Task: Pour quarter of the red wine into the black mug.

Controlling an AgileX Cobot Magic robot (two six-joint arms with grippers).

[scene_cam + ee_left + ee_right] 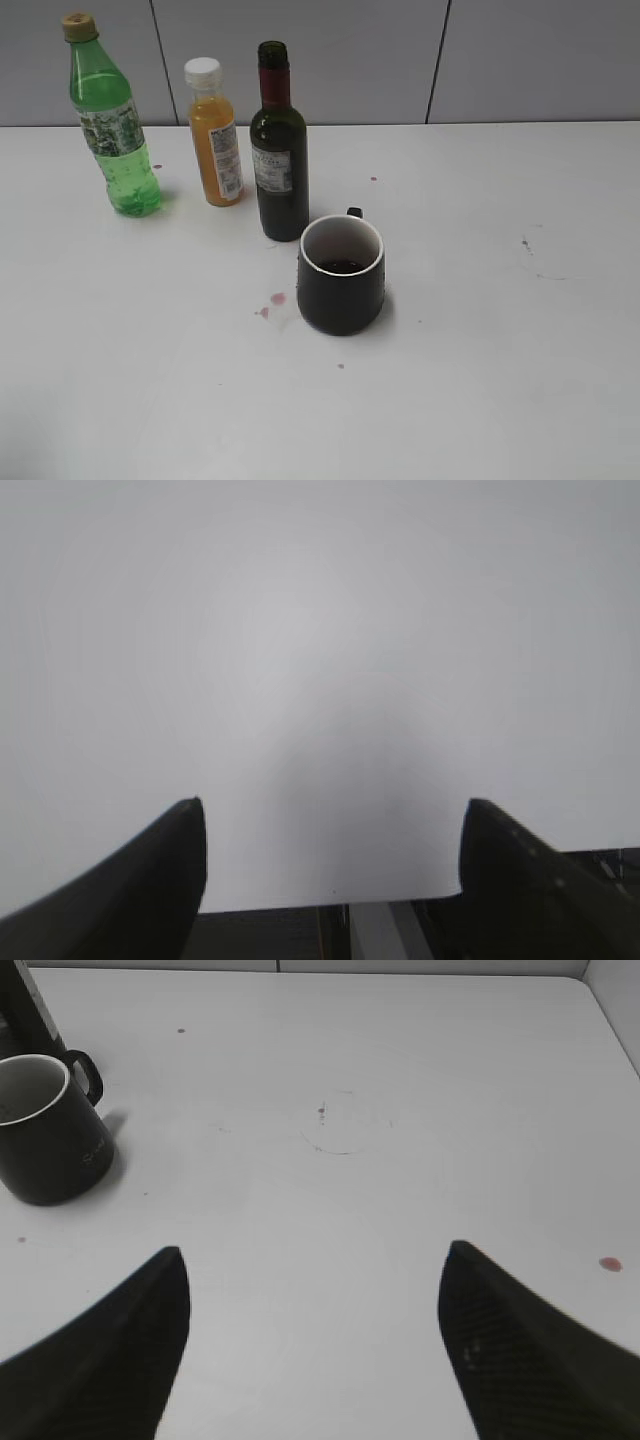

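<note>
A dark green wine bottle (279, 150) with a white label and no cap stands upright mid-table. The black mug (341, 275) with a white inside stands just in front of it, to its right, with dark red wine in the bottom. The mug also shows at the left of the right wrist view (48, 1130), the bottle's base behind it (28, 1005). My right gripper (314, 1250) is open and empty, well to the right of the mug. My left gripper (333, 805) is open and empty over bare white table. Neither gripper shows in the exterior view.
A green plastic bottle (112, 125) and an orange juice bottle (215, 135) stand left of the wine bottle. Small red drops (272, 303) lie on the white table left of the mug. A red spot (609, 1264) lies near the right edge.
</note>
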